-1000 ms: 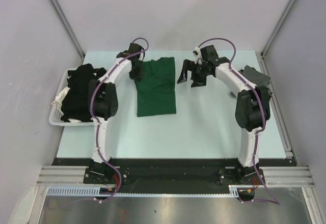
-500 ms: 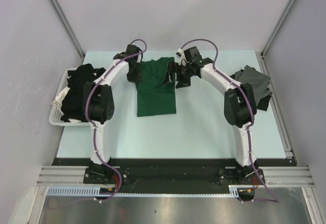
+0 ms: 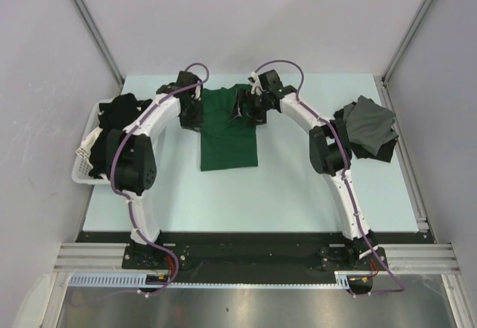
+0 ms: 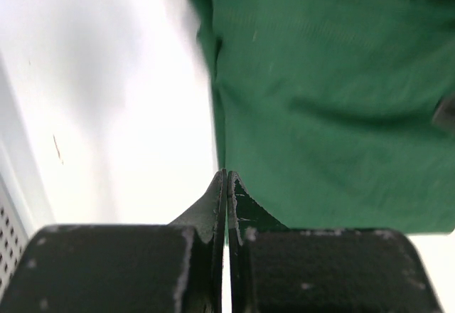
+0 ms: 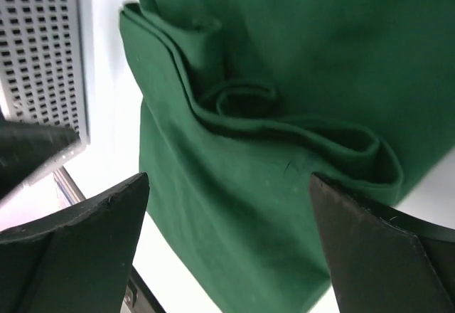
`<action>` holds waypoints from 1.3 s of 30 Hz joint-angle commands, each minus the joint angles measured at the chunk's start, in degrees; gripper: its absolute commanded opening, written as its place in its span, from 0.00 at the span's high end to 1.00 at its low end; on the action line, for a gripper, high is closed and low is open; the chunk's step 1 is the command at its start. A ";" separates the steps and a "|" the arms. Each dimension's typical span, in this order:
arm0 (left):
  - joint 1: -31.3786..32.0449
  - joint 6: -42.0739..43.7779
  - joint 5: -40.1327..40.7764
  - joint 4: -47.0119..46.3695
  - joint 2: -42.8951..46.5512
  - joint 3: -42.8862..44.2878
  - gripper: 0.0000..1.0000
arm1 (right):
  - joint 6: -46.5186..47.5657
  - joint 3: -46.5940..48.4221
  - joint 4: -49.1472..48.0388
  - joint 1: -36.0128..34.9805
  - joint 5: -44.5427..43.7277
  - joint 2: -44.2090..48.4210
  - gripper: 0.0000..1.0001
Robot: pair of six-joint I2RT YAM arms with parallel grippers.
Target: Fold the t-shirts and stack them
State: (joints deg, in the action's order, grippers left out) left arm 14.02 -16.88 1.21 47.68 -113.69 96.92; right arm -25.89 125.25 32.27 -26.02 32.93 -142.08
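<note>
Pale blue-green table (image 3: 298,186), grey walls around. Dark green t-shirt (image 3: 227,138) lies flat toward the far edge, mid-table, folded into a long strip. Left hand (image 4: 226,178) at the shirt's far left edge, fingers pressed together with tips right at the cloth edge; can't tell if fabric is pinched. Right hand (image 5: 229,178) spread wide over the bunched folds across the shirt's middle. Grey t-shirt (image 3: 369,119) crumpled at table's right side. Black t-shirts (image 3: 115,134) heaped in white basket (image 3: 82,168), left side.
</note>
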 commanded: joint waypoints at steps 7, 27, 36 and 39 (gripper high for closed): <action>0.30 1.42 -2.62 -1.01 9.71 -12.54 1.00 | -2.41 7.46 -3.00 2.82 1.70 -1.97 0.00; 0.83 -1.39 -11.76 -4.17 22.00 -27.48 1.00 | 12.89 -9.04 6.84 0.97 -19.13 14.71 0.21; 1.27 -0.96 -12.29 -4.88 27.82 -34.95 1.00 | 9.28 -25.55 4.91 1.24 -18.94 28.60 1.00; 1.18 -1.75 -12.55 -6.80 28.96 -37.85 1.00 | 8.05 -32.93 3.25 -0.26 -19.31 33.52 1.00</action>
State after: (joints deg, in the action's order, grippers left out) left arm 14.98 -17.56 -9.78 44.14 -87.77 62.22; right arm -16.14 99.70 37.71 -23.90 14.63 -115.79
